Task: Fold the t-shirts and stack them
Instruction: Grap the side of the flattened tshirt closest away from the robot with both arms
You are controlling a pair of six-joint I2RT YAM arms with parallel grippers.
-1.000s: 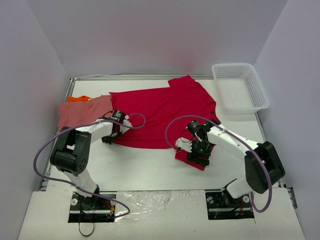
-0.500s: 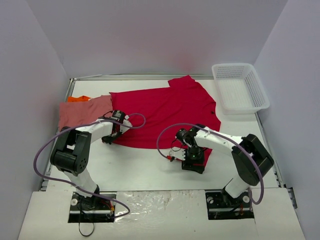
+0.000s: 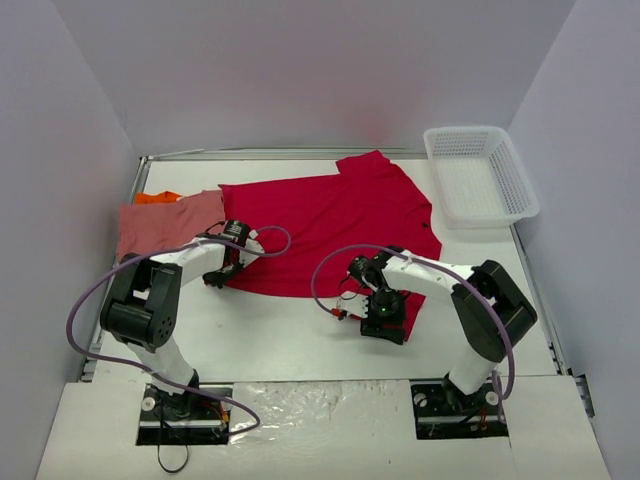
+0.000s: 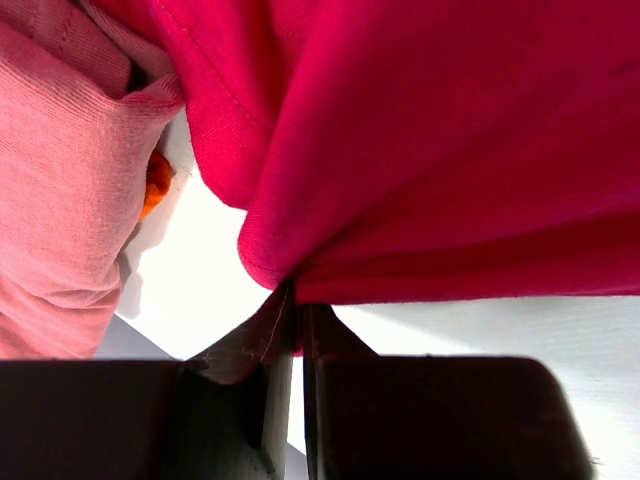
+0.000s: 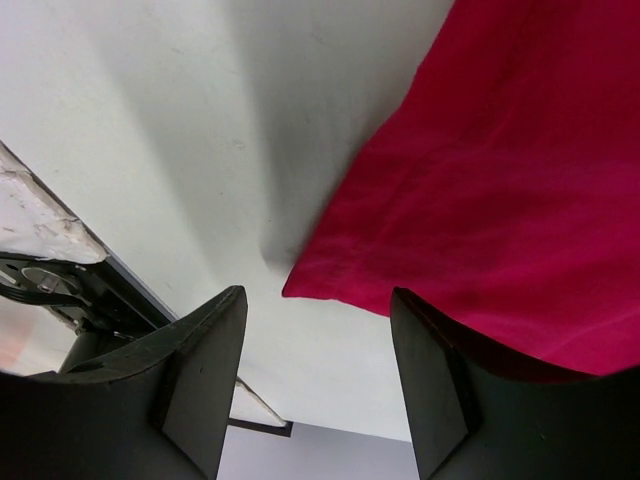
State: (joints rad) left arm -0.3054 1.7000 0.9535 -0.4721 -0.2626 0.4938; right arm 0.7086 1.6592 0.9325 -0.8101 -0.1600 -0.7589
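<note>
A bright red t-shirt (image 3: 330, 220) lies spread across the middle of the table. My left gripper (image 3: 217, 277) is shut on its near left hem, and in the left wrist view the red cloth (image 4: 420, 150) bunches into the closed jaws (image 4: 297, 312). A salmon pink t-shirt (image 3: 165, 225) lies at the left, also visible from the left wrist (image 4: 60, 190). An orange t-shirt (image 3: 158, 197) peeks out behind the pink one. My right gripper (image 3: 383, 318) hovers open over the red shirt's near right corner (image 5: 500, 200), which points into the gap between its fingers (image 5: 318, 305).
A white mesh basket (image 3: 480, 175) stands at the back right corner. Purple cables loop beside both arms. White table (image 3: 290, 335) lies between the shirt and the arm bases.
My right gripper has shifted left and turned over the red shirt's near right corner, which it now covers from above. The left gripper has stayed put.
</note>
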